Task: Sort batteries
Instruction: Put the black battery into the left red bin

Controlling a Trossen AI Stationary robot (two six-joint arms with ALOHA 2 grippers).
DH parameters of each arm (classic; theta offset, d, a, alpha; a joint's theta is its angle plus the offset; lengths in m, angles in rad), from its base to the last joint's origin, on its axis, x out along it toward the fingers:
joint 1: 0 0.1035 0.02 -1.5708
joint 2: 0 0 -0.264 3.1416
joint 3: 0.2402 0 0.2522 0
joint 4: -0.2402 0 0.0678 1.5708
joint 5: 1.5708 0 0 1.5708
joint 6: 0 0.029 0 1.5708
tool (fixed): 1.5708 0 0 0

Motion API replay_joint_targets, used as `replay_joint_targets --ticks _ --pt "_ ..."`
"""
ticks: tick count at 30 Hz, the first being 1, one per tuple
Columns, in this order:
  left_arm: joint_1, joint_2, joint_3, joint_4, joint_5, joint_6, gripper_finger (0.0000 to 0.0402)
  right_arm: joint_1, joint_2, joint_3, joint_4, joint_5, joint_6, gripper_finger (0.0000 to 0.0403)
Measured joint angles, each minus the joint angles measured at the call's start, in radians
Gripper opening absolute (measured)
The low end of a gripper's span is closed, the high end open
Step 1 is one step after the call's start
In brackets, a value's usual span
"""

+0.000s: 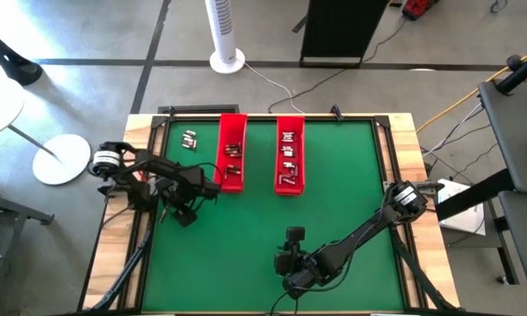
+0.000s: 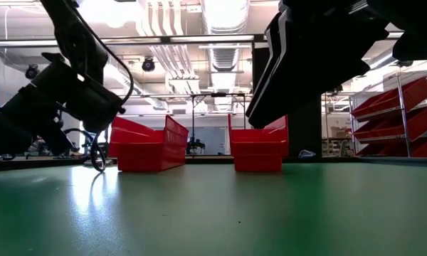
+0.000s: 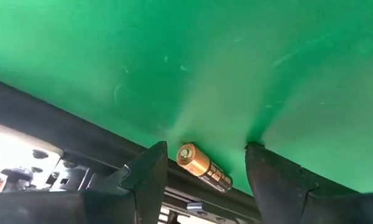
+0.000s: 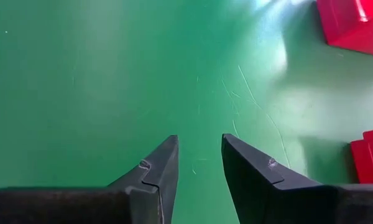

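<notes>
Left wrist view: one battery [image 3: 203, 167] lies against the table's dark edge frame [image 3: 81, 146], apart from the trays [image 1: 232, 151], so it needs fetching. Left gripper [image 3: 205, 163] straddles it, fingers wide, not gripping. Right gripper [image 4: 199, 163] waits over bare mat, narrowly open, empty.

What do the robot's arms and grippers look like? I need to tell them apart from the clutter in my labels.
Both arms are dark, nearly black, jointed links with black cables trailing alongside. The left arm and right arm each carry a pale ring-shaped joint near the base. The left gripper and right gripper have two matte black, wedge-shaped fingers, tapering to tips; the right's show small screws.
</notes>
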Motion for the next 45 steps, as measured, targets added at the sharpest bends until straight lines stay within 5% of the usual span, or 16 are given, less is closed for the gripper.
replay_joint_targets --ticks 10,21,35,45 --pt "0.07 0.008 -0.002 -0.008 0.01 0.096 0.0194 0.0 0.0 0.0 -0.007 -0.041 0.0 0.0103" --pt "-0.035 0.008 -0.003 -0.008 0.158 0.094 0.0194 0.0 0.0 -0.027 -0.012 -0.052 -0.002 0.0088" --pt "-0.123 0.007 -0.003 0.068 0.163 0.015 0.0191 0.0 0.0 -0.032 -0.01 -0.052 -0.002 0.0073" --pt "-0.222 0.004 0.0 0.096 0.173 -0.001 0.0072 0.0 0.0 -0.032 -0.011 -0.052 -0.002 0.0085"
